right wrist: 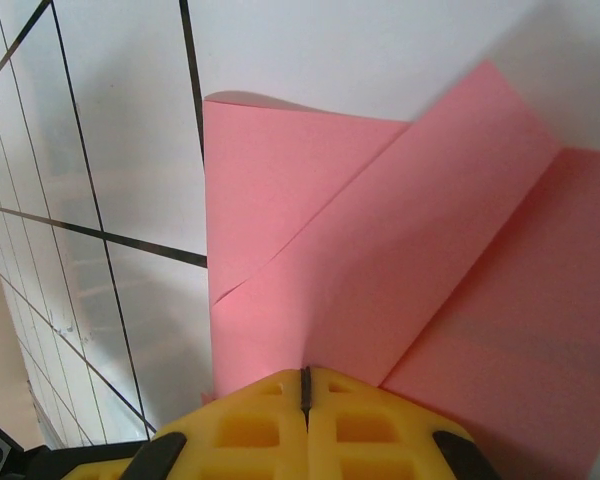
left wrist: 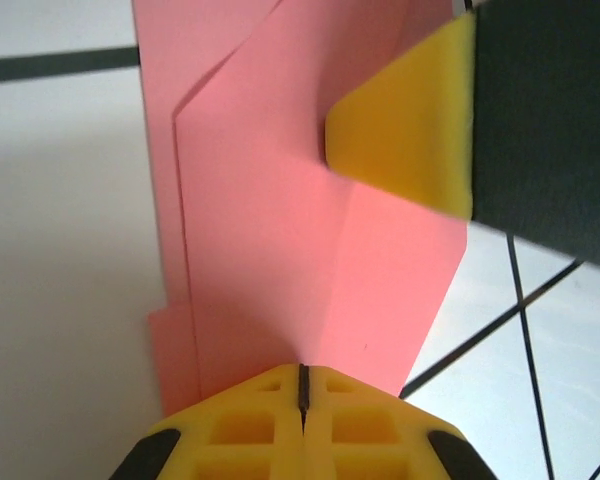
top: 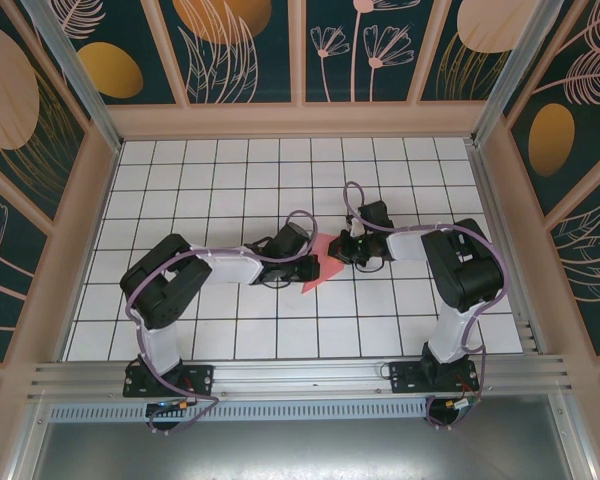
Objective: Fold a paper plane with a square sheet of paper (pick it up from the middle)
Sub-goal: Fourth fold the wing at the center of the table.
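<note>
Top view: we see the square sheet of paper (top: 320, 272), partly folded. The left gripper (top: 308, 268) is at its left edge and the right gripper (top: 352, 250) on its right side.

Left wrist: the jaws are closed, tips on top of the folded sheet.

Right wrist: the jaws are closed, tips pressing on the sheet.

We judge diagonal folds done; no paper plane yet.

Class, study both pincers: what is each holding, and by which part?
Neither grips the folded pink paper: the left pincer presses on it near its edge, the right pincer presses on the opposite side.
</note>
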Controlling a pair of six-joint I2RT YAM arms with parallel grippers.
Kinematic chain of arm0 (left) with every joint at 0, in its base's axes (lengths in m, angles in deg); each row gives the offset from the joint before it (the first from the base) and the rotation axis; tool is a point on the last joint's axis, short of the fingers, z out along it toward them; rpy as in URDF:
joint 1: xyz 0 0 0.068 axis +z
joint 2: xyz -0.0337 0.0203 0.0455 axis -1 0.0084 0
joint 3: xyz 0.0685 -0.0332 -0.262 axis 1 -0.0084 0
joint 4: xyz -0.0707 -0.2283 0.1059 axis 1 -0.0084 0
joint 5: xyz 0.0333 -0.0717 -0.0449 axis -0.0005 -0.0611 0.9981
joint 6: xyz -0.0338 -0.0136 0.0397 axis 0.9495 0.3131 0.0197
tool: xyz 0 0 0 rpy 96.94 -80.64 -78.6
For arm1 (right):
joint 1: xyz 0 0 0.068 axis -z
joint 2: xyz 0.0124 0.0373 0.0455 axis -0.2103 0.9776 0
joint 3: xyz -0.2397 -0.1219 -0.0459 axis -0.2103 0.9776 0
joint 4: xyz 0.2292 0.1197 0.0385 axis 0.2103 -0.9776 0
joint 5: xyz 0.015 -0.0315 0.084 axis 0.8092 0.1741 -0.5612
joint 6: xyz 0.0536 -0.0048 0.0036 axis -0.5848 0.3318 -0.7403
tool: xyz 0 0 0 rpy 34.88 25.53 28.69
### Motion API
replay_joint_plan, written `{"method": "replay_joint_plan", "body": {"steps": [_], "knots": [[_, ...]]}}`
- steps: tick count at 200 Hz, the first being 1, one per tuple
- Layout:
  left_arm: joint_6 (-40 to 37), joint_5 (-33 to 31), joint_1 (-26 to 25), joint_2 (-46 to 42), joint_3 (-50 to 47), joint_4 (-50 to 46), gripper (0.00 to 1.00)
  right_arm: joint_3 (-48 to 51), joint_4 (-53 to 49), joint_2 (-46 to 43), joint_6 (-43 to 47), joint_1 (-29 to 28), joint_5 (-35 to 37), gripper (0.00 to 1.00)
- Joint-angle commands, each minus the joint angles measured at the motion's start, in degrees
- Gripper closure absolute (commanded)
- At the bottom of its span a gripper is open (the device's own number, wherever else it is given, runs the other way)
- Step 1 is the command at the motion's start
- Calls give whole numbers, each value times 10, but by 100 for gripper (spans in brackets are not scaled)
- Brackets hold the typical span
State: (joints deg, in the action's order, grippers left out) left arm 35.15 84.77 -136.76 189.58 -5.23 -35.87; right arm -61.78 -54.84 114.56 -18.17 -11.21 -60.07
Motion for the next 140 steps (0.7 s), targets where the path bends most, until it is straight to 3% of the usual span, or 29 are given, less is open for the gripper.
{"method": "replay_joint_plan", "body": {"steps": [1, 57, 111, 140], "knots": [[-47, 28, -1, -18, -32, -70, 93, 18, -81, 58, 14, -3, 107, 97], [-84, 54, -1, -50, -67, -92, 93, 15, -89, 59, 13, 0, 111, 97], [-106, 13, -1, -97, -66, -151, 95, 13, -92, 59, 14, -1, 110, 97], [-85, 24, -1, -132, -54, -114, 95, 13, -92, 59, 14, 0, 112, 97]]}}
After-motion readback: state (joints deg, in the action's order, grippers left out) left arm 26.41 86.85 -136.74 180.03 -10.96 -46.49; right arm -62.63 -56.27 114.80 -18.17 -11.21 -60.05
